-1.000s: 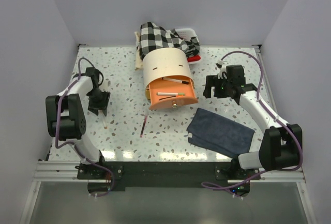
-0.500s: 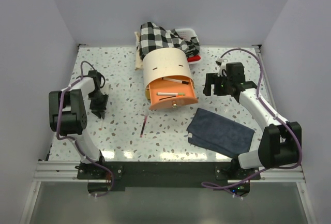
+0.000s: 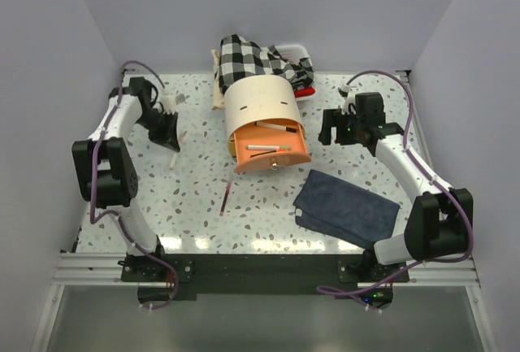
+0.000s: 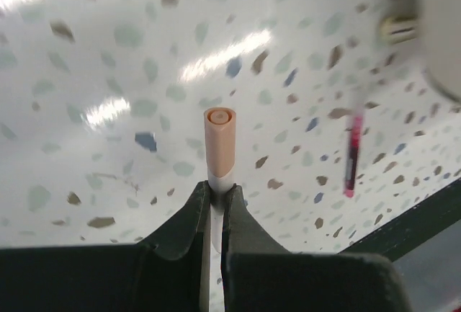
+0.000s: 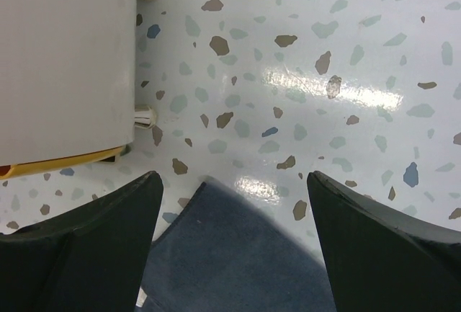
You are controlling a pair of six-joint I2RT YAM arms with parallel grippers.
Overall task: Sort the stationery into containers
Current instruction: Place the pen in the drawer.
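Clamping the orange-capped marker [image 4: 220,139], the left claw [image 4: 216,191] leaves its cap jutting ahead; the right claw [image 5: 232,182] gapes wide.

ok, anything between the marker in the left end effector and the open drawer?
Nothing visible. The left end effector is shut on the orange-capped marker; only bare table lies between it and the open orange drawer. The dark red pencil lies off that path.
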